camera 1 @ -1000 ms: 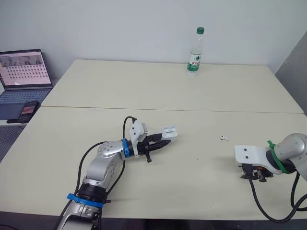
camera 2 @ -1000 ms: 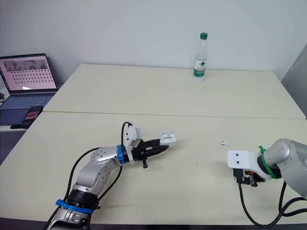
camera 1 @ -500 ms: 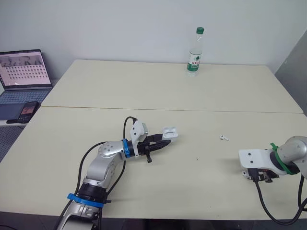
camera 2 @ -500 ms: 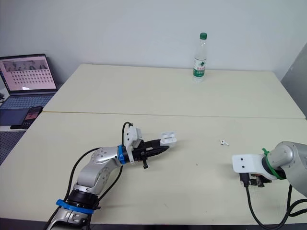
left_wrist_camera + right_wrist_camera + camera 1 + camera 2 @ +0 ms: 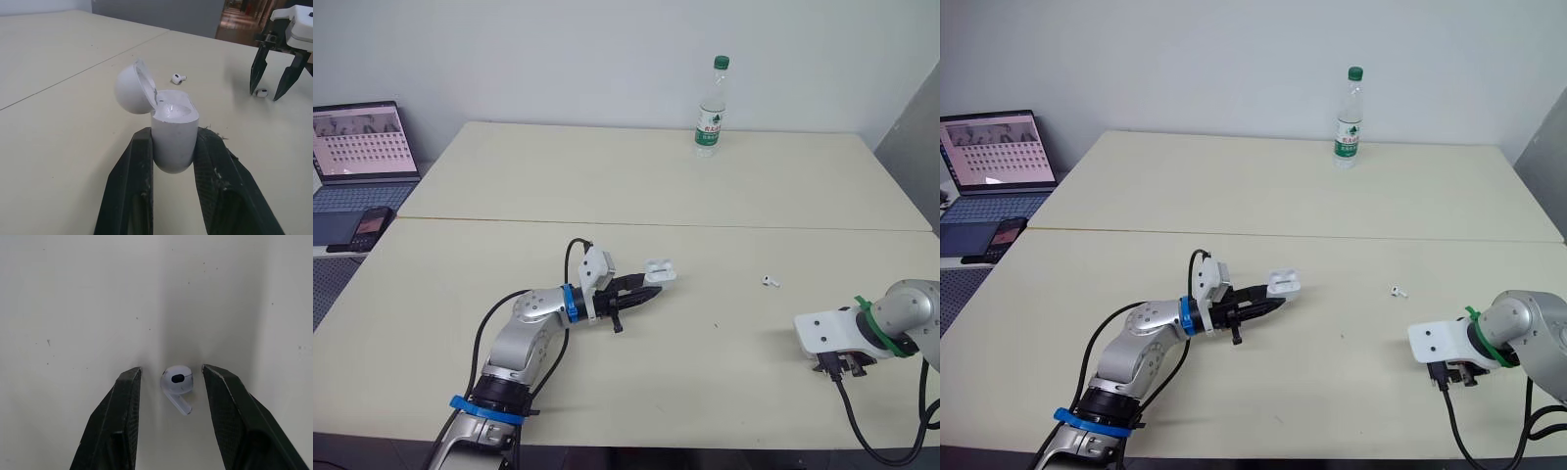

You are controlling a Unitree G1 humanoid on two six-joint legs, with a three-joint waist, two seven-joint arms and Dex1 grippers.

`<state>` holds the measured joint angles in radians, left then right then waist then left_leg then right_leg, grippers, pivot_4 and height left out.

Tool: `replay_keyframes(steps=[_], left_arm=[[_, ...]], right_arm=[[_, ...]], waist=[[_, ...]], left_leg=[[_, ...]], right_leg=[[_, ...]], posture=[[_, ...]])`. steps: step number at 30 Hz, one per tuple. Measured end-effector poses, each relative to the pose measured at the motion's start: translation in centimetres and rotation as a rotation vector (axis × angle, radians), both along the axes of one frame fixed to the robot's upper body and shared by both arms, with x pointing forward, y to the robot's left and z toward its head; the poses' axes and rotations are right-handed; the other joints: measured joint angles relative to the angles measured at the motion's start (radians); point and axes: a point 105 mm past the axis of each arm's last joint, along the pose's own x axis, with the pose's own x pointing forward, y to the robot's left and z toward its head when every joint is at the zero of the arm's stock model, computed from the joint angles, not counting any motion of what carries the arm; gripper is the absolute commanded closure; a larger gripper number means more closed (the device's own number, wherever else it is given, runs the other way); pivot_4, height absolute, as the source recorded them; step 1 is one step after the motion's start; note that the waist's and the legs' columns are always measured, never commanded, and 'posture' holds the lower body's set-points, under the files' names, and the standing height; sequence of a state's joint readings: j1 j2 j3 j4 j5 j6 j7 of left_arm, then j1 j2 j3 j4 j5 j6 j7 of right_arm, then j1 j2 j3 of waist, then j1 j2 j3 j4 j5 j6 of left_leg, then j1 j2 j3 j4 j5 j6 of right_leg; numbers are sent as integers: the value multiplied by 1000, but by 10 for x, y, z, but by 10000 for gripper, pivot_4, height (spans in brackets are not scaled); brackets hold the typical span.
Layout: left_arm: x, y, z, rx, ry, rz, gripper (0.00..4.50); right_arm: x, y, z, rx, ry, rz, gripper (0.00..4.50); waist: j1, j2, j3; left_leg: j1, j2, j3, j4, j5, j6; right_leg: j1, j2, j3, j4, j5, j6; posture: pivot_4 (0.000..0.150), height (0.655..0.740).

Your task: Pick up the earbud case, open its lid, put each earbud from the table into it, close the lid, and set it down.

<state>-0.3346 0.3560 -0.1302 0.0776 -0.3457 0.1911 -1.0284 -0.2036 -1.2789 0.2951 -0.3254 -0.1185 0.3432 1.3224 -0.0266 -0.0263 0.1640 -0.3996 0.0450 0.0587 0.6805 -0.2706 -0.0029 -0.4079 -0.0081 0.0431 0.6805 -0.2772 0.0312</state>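
Note:
My left gripper (image 5: 649, 282) is shut on the white earbud case (image 5: 660, 267), held just above the table (image 5: 705, 206) near its middle. The case (image 5: 173, 132) stands upright between the fingers with its lid (image 5: 132, 88) flipped open. My right gripper (image 5: 172, 371) points down at the table near the right edge, open. Its two fingers straddle one white earbud (image 5: 177, 381) lying on the table, without touching it. A second earbud (image 5: 769, 282) lies on the table between the two grippers, also seen beyond the case (image 5: 178, 78).
A water bottle (image 5: 710, 106) stands at the far side of the table. A laptop (image 5: 362, 142) and a phone (image 5: 372, 223) sit off the table's left end. A seam (image 5: 656, 224) runs across the table.
My right gripper shifted slightly to the right and then back left, staying low over the table. The left gripper and the open case have not moved.

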Motion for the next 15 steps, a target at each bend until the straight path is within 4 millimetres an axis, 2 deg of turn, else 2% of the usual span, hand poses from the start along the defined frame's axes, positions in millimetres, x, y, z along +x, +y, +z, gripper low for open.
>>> replay_keyframes(steps=[5,10,15], left_arm=[[1,1,0,0,1,12,37339],[0,0,1,0,-5,11,37339],[-1,0,2,0,-8,9,37339]], right_arm=[[2,-2,0,-11,-1,7,24728],[1,-1,-1,-9,14,14,40989],[1,-1,-1,-10,13,13,41086]], waist=[[0,0,0],[0,0,0],[0,0,0]], left_leg=[[0,0,0,0,0,0],[0,0,0,0,0,0],[1,0,0,0,0,0]], right_leg=[[0,0,0,0,0,0],[0,0,0,0,0,0],[1,0,0,0,0,0]], posture=[[1500,7362],[1500,7362],[1500,7362]])
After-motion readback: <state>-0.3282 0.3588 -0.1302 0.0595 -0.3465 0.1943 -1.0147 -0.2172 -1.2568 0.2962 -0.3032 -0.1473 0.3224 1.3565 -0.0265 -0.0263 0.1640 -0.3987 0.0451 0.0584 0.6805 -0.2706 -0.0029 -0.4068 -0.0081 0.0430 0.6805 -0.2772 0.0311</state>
